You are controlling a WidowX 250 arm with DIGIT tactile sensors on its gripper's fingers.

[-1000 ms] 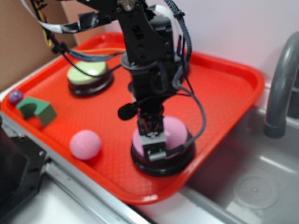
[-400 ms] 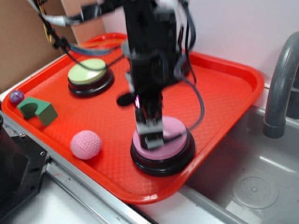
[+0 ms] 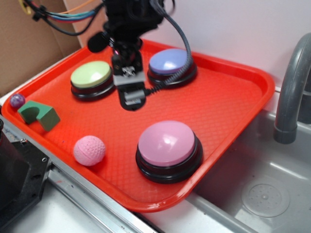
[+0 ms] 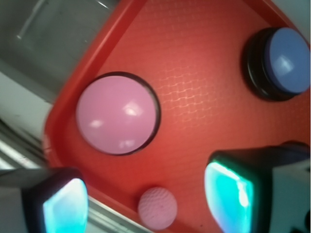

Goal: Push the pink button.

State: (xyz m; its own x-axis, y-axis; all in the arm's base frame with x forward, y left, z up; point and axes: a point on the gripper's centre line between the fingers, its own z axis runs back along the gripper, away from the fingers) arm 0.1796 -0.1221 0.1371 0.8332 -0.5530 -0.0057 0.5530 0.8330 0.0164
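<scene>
Gripper (image 3: 131,97): hanging above the tray's far middle, fingers standing apart, holding nothing.
Pink button (image 3: 166,143): sitting near the tray's (image 3: 238,97) near-right edge, clear of everything.
Direction: button is lying nearer and rightward from the gripper, well apart.
Hidden: arm's upper part is running out of frame.

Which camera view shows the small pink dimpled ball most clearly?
The exterior view. There the small pink dimpled ball lies whole and sharp on the red plastic tray, left of the large glossy pink button. The wrist view shows the ball only at the bottom edge, blurred.
</scene>
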